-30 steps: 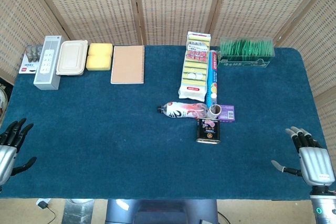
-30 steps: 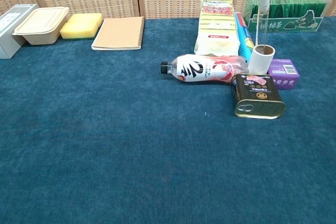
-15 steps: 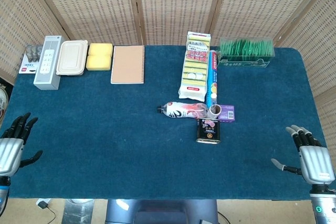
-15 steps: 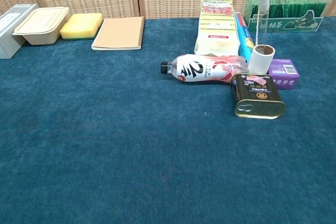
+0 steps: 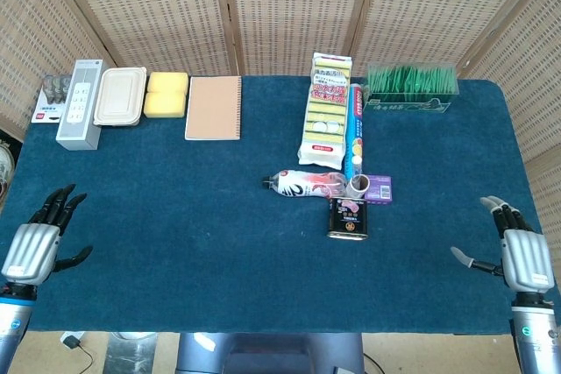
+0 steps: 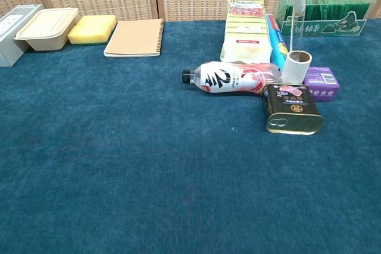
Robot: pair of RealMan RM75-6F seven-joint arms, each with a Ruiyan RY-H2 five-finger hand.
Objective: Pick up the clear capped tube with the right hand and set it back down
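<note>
The clear capped tube (image 6: 296,28) stands upright with its white cap on top, its lower end inside a short cardboard roll (image 6: 296,66). From the head view the roll (image 5: 358,185) sits right of table centre, between a lying bottle and a purple box. My right hand (image 5: 517,251) hovers at the near right corner of the table, fingers spread and holding nothing, far from the tube. My left hand (image 5: 35,243) is at the near left corner, also empty with its fingers apart. Neither hand shows in the chest view.
A lying drink bottle (image 6: 229,78), a dark tin (image 6: 292,108) and a purple box (image 6: 321,81) crowd the roll. Behind it lie a sponge pack (image 6: 247,34), a blue tube (image 6: 275,37) and a green packet box (image 6: 324,10). A notebook (image 5: 213,107), a sponge, a food container and a power strip box line the back left.
Both hands have crept a little forward over the table's near edge, the left one also shifting right. Nothing on the table has moved.
</note>
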